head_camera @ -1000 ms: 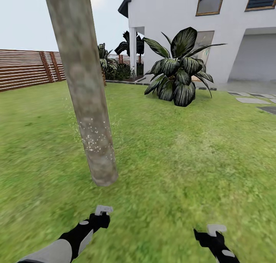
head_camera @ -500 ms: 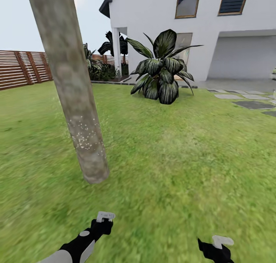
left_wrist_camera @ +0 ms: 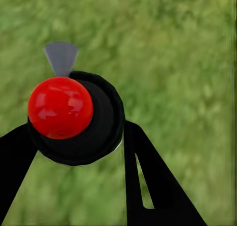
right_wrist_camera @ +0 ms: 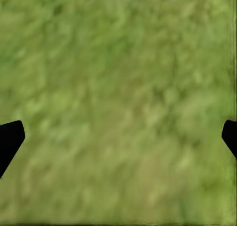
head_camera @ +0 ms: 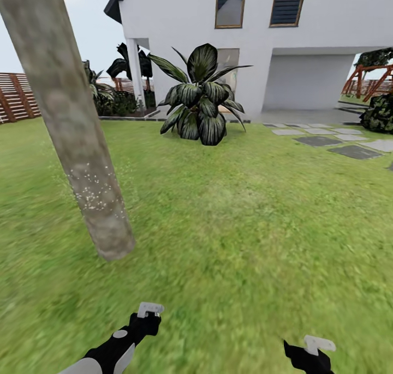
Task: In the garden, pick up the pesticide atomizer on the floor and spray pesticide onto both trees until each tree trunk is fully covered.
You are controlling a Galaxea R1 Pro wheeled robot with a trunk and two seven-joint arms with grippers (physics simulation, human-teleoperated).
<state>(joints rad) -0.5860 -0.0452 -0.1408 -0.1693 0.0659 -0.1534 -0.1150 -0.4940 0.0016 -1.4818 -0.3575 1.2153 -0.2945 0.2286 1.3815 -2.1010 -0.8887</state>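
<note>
Whitish pesticide (head_camera: 91, 191) specks are clinging low on the tree trunk (head_camera: 73, 139) ahead-left. We are gripping the pesticide atomizer (left_wrist_camera: 74, 117) in our left gripper (left_wrist_camera: 74, 152) over grass (head_camera: 245, 227); our right gripper (right_wrist_camera: 118, 137) is hanging spread and empty.

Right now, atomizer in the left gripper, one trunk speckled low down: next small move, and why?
Probably keep turning right to find the second tree. The trunk carries whitish specks low down, the left gripper is shut on the atomizer, pointed at grass, and the right gripper is open. Whether this trunk needs more spray higher up, I can't tell.
</note>
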